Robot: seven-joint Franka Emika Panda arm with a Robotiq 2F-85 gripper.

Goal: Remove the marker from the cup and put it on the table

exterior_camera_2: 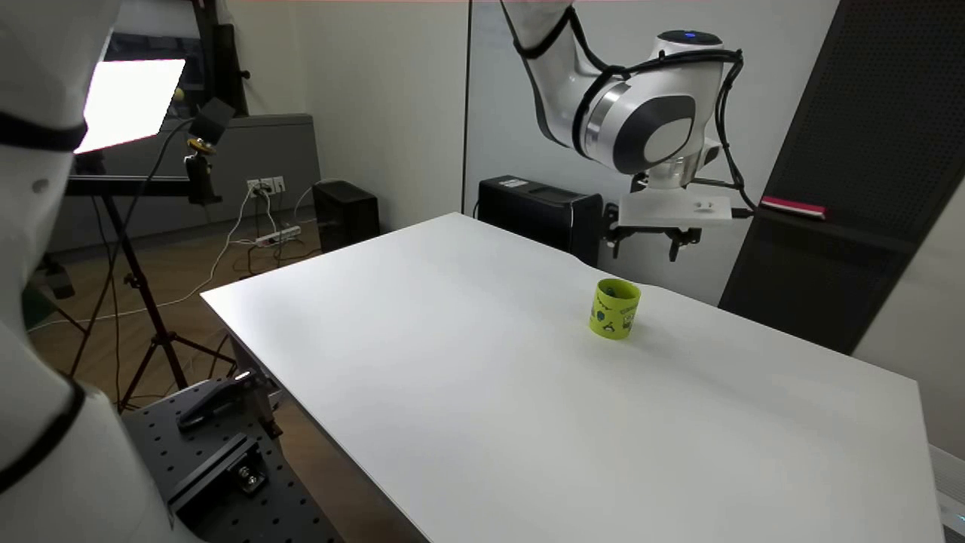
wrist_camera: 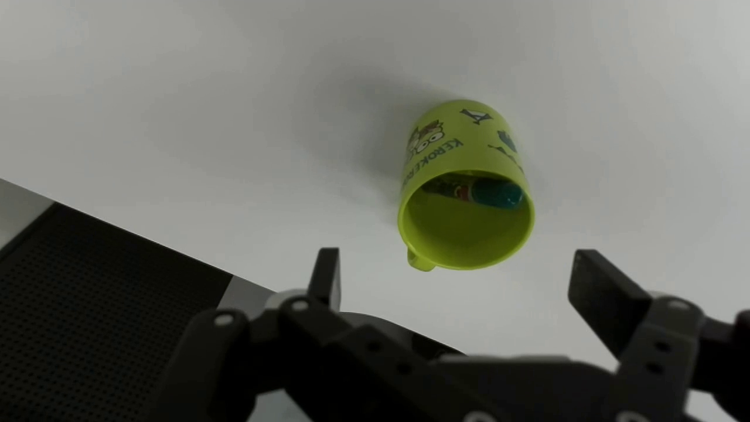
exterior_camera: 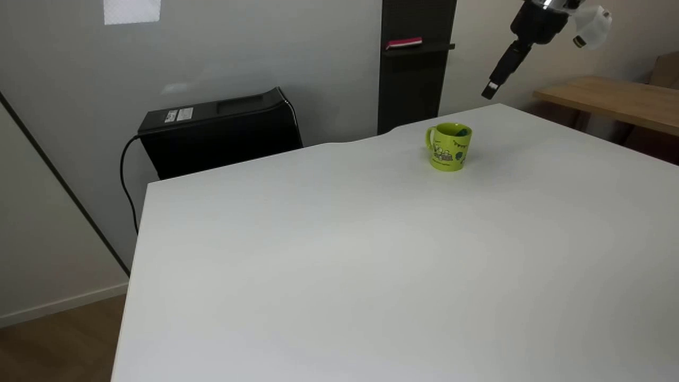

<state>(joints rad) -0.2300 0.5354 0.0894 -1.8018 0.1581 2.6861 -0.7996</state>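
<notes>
The lime-green cup (exterior_camera: pixel 448 154) stands upright on the white table (exterior_camera: pixel 318 265); it shows in both exterior views (exterior_camera_2: pixel 614 318). In the wrist view, the cup (wrist_camera: pixel 469 234) is seen from above, its mouth facing me and its handle at the lower left. The marker (wrist_camera: pixel 486 192) is inside the cup, slanted against the wall, its teal end near the rim and its dark end deeper. It also shows at the cup's mouth in an exterior view (exterior_camera: pixel 461 132). My gripper (wrist_camera: pixel 454 275) is open and empty, above the table and apart from the cup; it shows in both exterior views (exterior_camera: pixel 489 90), (exterior_camera_2: pixel 644 253).
A black box-like device (exterior_camera: pixel 223 130) stands just beyond the table's edge. A dark perforated panel (exterior_camera_2: pixel 852 173) stands behind, with a red and white item (exterior_camera_2: pixel 793 207) on its ledge. A light brown wooden table (exterior_camera: pixel 615 101) is off to the side. The cup stands near a table edge.
</notes>
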